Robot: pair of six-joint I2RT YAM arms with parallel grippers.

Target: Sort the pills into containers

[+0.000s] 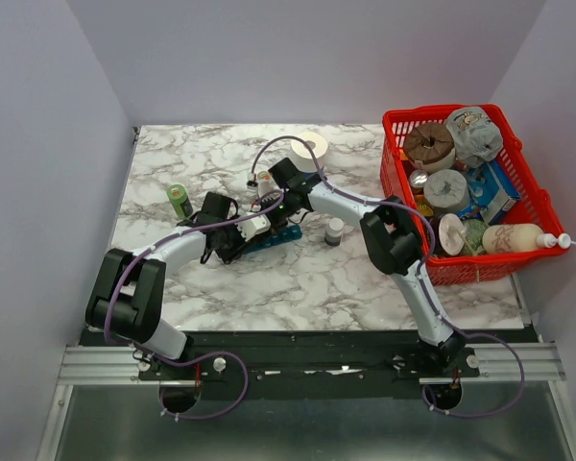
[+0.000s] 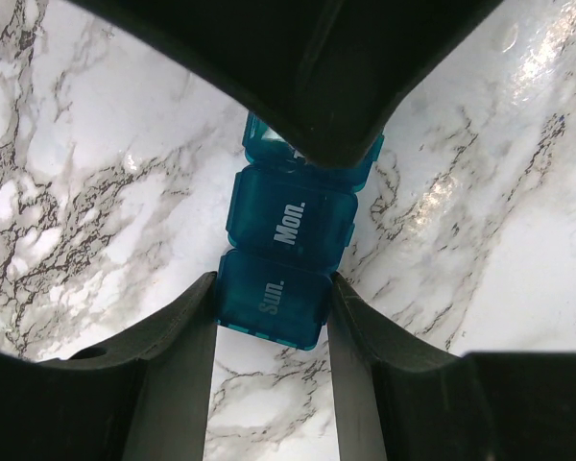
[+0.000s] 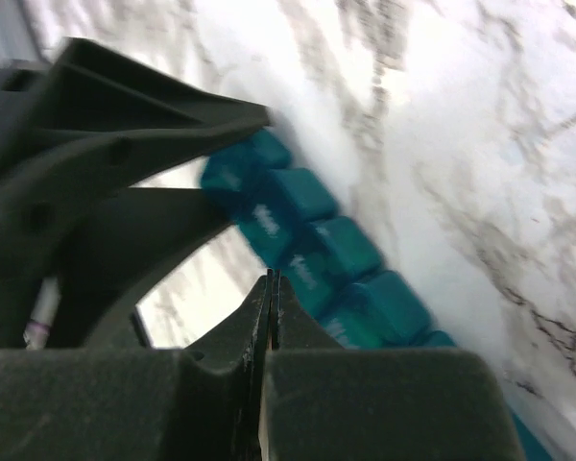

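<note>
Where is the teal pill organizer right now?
In the top view the teal pill organizer lies near the middle of the table, just left of the white-capped bottle. In the left wrist view the left gripper clamps its Sun. end.

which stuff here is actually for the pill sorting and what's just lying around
For the job: teal pill organizer; no loose pills can be made out.

Lying about: red basket with its contents, green bottle, small white-capped bottle, white tape roll.

Teal strip (image 1: 282,235) hemmed by left gripper (image 2: 272,300), right gripper (image 3: 271,280) and bottle (image 1: 334,231).
</note>
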